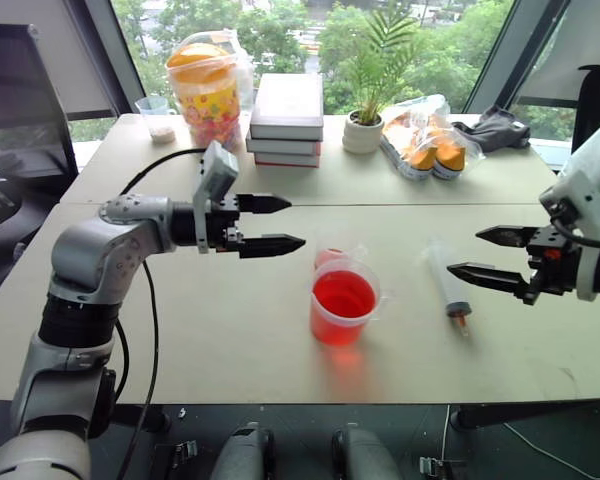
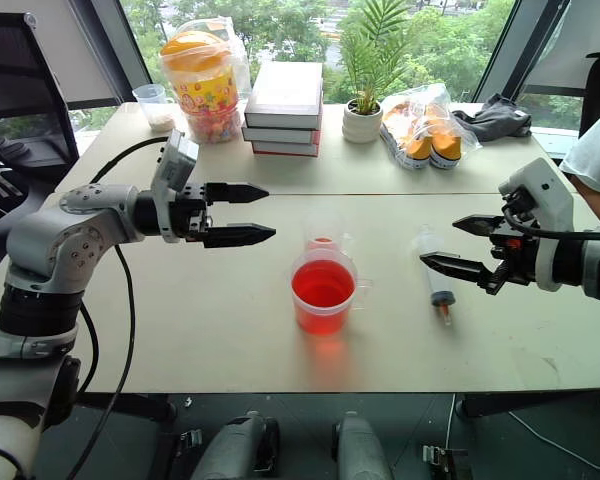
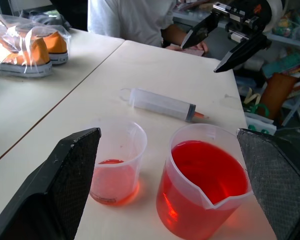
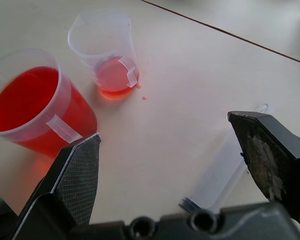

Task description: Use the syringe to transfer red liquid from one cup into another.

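The syringe (image 1: 448, 285) lies flat on the table (image 1: 230, 340), orange tip toward the robot, nobody holds it. To its left stands the wide handled cup (image 1: 343, 301), nearly full w/ red liquid (image 3: 207, 167). Just behind this cup, touching or almost, is the small clear cup (image 3: 116, 160) w/ only a little red liquid at the bottom; few red drops on the table beside it. The right gripper (image 1: 488, 255) hovers just right of the syringe, fingers spread, empty. The left gripper (image 1: 272, 224) is in the air left of the cups, also spread wide & empty. At the back: stack of books (image 1: 287, 120), potted plant (image 1: 368, 90), bagged shoes (image 1: 422, 140).
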You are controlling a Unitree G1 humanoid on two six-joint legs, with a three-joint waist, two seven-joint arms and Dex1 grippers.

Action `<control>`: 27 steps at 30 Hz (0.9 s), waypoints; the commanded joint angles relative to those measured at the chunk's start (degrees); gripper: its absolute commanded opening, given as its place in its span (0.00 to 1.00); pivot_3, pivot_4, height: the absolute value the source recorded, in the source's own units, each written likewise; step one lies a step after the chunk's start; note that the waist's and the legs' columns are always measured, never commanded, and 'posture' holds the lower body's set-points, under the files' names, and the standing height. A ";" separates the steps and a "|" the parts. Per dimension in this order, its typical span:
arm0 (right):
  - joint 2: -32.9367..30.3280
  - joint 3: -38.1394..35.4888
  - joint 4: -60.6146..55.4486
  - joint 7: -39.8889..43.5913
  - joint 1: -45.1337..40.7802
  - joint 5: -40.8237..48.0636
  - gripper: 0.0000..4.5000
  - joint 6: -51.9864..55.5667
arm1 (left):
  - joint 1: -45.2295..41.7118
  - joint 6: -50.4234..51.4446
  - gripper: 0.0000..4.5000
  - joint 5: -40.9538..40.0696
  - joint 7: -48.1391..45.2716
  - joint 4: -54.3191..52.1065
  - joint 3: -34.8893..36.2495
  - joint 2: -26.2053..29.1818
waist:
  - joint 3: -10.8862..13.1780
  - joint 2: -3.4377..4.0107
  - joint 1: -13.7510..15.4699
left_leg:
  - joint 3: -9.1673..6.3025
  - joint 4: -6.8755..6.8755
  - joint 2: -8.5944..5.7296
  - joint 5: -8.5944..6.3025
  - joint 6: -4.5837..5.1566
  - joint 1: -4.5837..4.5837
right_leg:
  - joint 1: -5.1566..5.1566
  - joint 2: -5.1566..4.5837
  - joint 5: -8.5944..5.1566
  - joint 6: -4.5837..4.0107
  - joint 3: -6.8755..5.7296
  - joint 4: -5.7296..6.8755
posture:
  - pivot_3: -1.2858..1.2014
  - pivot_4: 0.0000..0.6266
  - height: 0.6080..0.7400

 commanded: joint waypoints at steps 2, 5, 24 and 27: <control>-0.61 -3.76 -2.50 -0.95 0.28 0.72 1.00 0.40 | -2.27 -0.41 1.00 -0.50 -0.13 -0.39 0.94 0.02 | 0.00 0.00 0.04 | 0.00 0.00 0.00 0.00 0.00 0.00 | 0.00 0.01 0.00 0.00 0.00 0.00 | 0.52 0.24 1.00; 0.05 -4.22 -3.90 -1.96 0.41 1.47 1.00 1.13 | -2.42 1.25 1.00 -2.42 -0.28 -0.91 2.34 0.28 | 0.00 0.00 0.00 | 0.00 0.01 0.00 0.00 0.00 0.00 | 0.00 0.01 0.00 0.00 0.00 0.00 | 0.52 0.24 1.00; -1.60 -2.11 -4.91 -5.46 -2.81 5.88 1.00 4.12 | -1.61 1.97 1.00 -3.40 -0.91 -0.91 4.26 4.95 | 0.00 0.00 -0.02 | -0.01 0.01 -0.01 0.00 0.00 0.00 | 0.02 -0.04 0.00 0.00 -0.01 0.00 | 0.52 0.24 1.00; -2.20 -2.77 -4.67 -5.18 -2.40 5.86 1.00 4.46 | -1.52 2.20 1.00 -3.90 -0.82 -1.71 4.39 4.80 | 0.00 0.00 -0.04 | -0.01 0.01 0.00 0.00 0.00 0.01 | 0.01 -0.04 0.00 0.00 0.00 0.00 | 0.52 0.24 1.00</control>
